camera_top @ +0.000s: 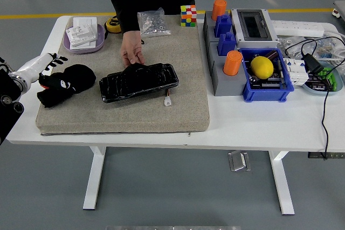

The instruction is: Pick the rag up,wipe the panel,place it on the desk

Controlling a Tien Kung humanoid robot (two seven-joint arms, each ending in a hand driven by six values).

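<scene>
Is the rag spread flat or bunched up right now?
Bunched up. The black rag lies in a lumpy heap on the left of the mat, beside the left hand, not spread flat.

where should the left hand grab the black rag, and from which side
Take the black rag at its bunched left end, coming from the left where the left hand already is. That end is nearest, and the panel and the person's hand lie to its right.

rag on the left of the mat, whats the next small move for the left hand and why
Probably close the left hand down onto the black rag and grip it: the fingers sit at its left edge without holding it, and the panel beside it is steadied by a person's hand.
</scene>
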